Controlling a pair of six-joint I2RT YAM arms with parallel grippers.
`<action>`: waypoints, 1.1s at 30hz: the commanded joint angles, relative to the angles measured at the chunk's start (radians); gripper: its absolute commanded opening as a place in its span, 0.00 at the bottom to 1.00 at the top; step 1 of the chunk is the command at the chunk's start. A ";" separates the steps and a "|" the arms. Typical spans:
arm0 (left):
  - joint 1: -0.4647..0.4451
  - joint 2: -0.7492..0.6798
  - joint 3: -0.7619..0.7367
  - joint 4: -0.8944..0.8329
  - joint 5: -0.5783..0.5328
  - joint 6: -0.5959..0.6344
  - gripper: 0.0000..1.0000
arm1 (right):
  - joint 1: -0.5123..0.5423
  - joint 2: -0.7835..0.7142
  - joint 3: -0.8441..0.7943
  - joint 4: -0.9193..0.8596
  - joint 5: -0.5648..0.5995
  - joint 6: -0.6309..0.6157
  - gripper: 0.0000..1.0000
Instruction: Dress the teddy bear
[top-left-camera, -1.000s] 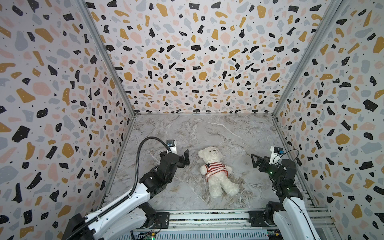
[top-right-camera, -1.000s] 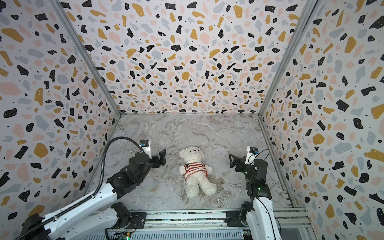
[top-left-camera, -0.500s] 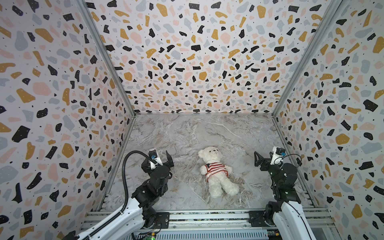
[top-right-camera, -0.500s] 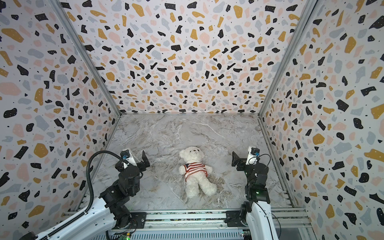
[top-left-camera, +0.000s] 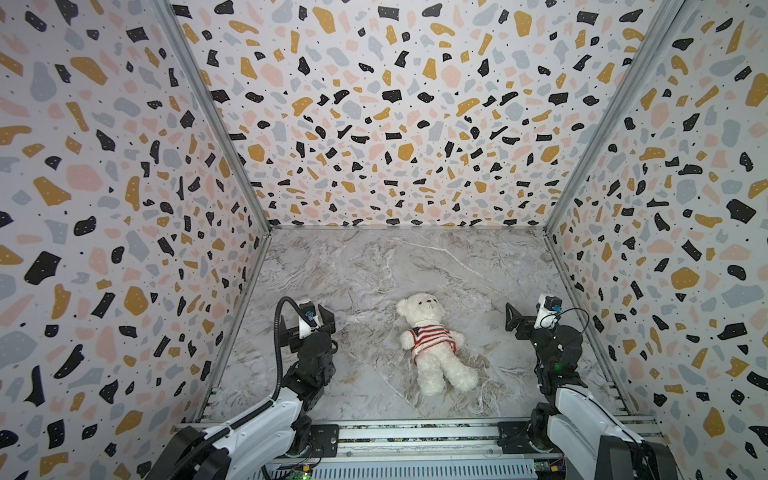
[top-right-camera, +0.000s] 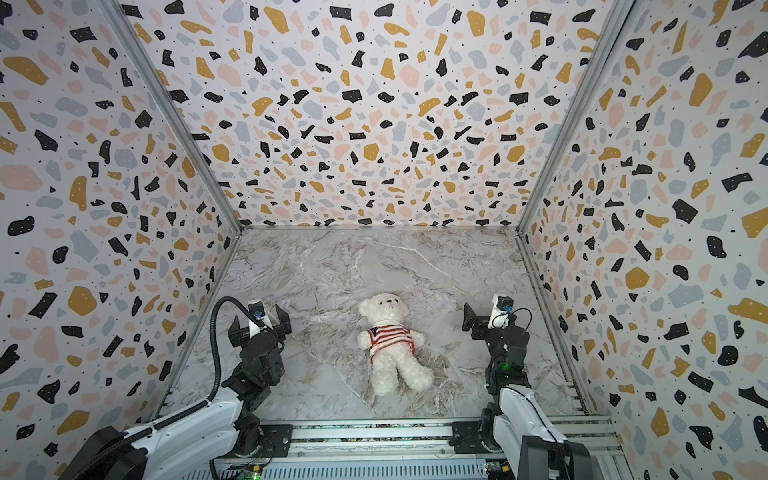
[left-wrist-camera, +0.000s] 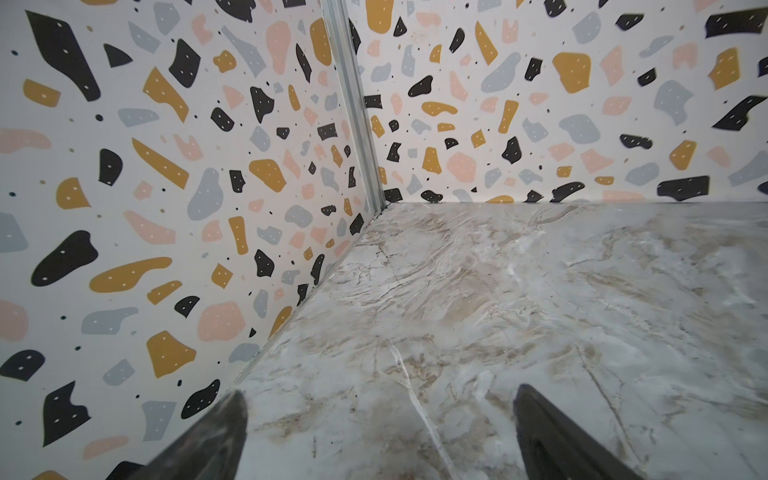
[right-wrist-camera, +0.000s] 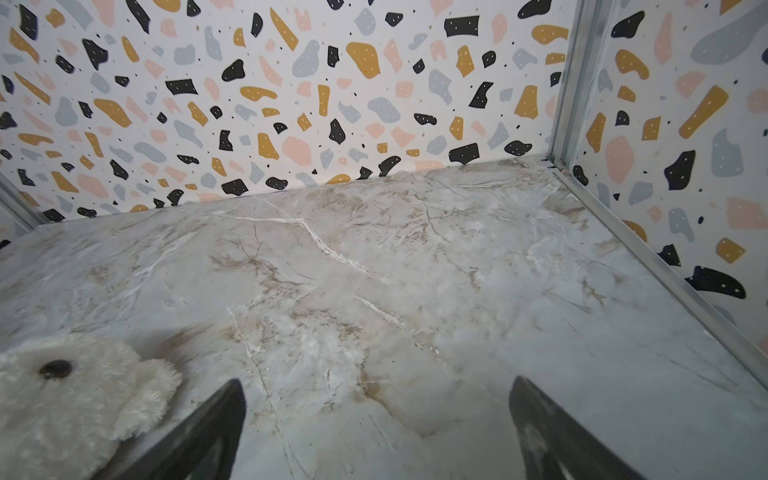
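The teddy bear (top-left-camera: 441, 365) (top-right-camera: 395, 368) lies on its back on the marble floor in both top views, head toward the back wall. It wears a red-and-white striped top (top-left-camera: 432, 337) (top-right-camera: 390, 337) over its torso. My left gripper (top-left-camera: 305, 319) (top-right-camera: 257, 323) hovers open well to the bear's left, with nothing between its fingers (left-wrist-camera: 380, 395). To the bear's right my right gripper (top-left-camera: 524, 321) (top-right-camera: 483, 323) is also open and empty (right-wrist-camera: 376, 384). In the right wrist view the bear's head (right-wrist-camera: 62, 399) sits beside one finger (right-wrist-camera: 216, 419), apart from it.
Terrazzo-patterned walls (top-left-camera: 124, 208) (top-left-camera: 665, 208) close in the left, right and back sides. A metal rail (top-left-camera: 415, 436) carrying both arm bases runs along the front edge. Bare marble floor (top-left-camera: 395, 266) stretches behind the bear.
My left arm has drawn back from beside the bear to the front left, and its gripper now points at the back wall. The right gripper has shifted only slightly. The bear has not moved.
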 joint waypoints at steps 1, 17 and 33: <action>0.056 0.043 -0.019 0.200 0.081 0.003 1.00 | 0.005 0.076 -0.009 0.203 0.029 -0.017 0.99; 0.206 0.343 -0.054 0.574 0.288 0.015 1.00 | 0.044 0.385 -0.008 0.526 0.093 -0.088 1.00; 0.259 0.448 -0.022 0.596 0.406 0.011 1.00 | 0.147 0.555 0.120 0.448 0.243 -0.152 0.99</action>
